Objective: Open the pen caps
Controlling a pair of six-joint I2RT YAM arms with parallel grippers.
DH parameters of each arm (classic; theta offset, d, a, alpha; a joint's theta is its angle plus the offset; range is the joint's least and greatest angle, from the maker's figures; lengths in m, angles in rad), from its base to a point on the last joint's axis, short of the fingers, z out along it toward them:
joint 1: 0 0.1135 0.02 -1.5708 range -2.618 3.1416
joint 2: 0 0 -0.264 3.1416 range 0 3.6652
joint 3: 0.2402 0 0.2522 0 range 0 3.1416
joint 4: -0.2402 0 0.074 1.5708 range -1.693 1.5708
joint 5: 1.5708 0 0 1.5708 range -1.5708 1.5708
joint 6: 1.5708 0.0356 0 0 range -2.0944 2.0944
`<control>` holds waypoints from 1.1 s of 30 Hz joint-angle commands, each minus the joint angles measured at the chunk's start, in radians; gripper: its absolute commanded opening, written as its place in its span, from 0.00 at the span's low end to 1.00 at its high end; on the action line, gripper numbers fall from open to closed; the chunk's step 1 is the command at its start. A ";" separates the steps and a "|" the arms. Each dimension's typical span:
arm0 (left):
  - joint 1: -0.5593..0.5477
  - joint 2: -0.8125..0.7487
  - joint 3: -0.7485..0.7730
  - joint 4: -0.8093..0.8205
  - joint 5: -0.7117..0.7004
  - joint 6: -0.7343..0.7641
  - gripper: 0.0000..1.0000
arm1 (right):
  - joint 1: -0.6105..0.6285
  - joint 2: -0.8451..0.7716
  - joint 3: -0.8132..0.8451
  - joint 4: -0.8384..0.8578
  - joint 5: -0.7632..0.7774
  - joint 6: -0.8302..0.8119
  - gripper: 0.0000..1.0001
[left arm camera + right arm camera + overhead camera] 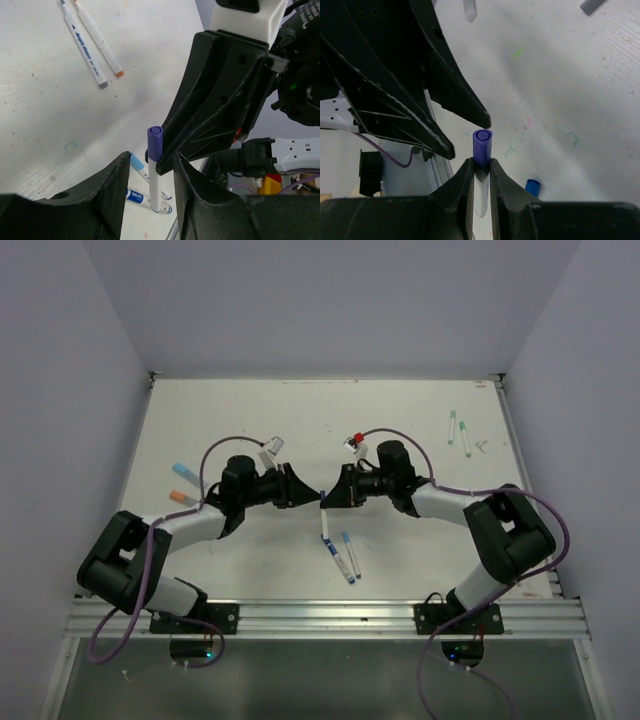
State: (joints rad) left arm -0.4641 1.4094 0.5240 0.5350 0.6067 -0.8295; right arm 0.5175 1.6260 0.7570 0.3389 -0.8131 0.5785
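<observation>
White table (250, 430) from above, both arms reaching inward to meet at its middle: left gripper (308, 494) and right gripper (334, 497) tip to tip. Held pen (323, 504) clear to see, purple cap between them and white barrel running toward the bases, and so judged to lie nearer level than upright. Two spare pens (345, 556) flat on the surface just nearer the bases, apart from the grippers.

From the left wrist: purple cap (155, 144) topping a white barrel, the barrel running straight down the gap between the left gripper's own fingers (116, 192). Fingers partly open, bare space on either side of the barrel, touching nothing. Right gripper's black tip pinching the pen just under the cap, from the far side. Height of the left pads against the cap, level with it or only flanking the barrel below, impossible to tell from here.

From the right wrist: right fingers (462, 185) clenched on the white barrel directly beneath the cap, cap standing proud of them with its round end in view. Left gripper opposite, parted, the cap at the mouth of its gap, not yet touched. Blue end of a spare pen on the table nearby.

Judged: left gripper the one to close on the cap, then draw off along the pen's long axis, away from the bases, with the barrel anchored by the right.
</observation>
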 commanded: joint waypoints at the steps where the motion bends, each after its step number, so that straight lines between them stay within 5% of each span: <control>1: -0.021 0.034 0.056 0.025 -0.008 -0.008 0.43 | 0.010 -0.025 -0.001 0.129 -0.051 0.067 0.00; 12: -0.022 0.062 0.097 -0.012 -0.025 -0.005 0.38 | 0.033 -0.023 0.004 0.124 -0.052 0.063 0.00; 21: -0.034 0.080 0.093 -0.001 0.013 -0.022 0.21 | 0.045 -0.022 0.030 0.120 -0.008 0.038 0.00; 26: -0.038 0.082 0.088 -0.001 0.030 -0.026 0.20 | 0.049 -0.018 0.041 0.149 0.048 0.047 0.00; 28: -0.038 0.079 0.088 -0.003 0.030 -0.028 0.08 | 0.052 -0.018 0.044 0.146 0.063 0.046 0.00; 29: -0.038 0.074 0.090 -0.006 0.022 -0.026 0.00 | 0.052 -0.020 0.045 0.138 0.074 0.040 0.09; 33: -0.036 0.062 0.140 -0.110 -0.042 -0.003 0.00 | 0.062 -0.046 0.053 0.019 0.112 -0.031 0.31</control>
State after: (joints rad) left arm -0.4896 1.4792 0.6033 0.4911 0.5861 -0.8452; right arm 0.5667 1.6249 0.7586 0.4000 -0.7521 0.6155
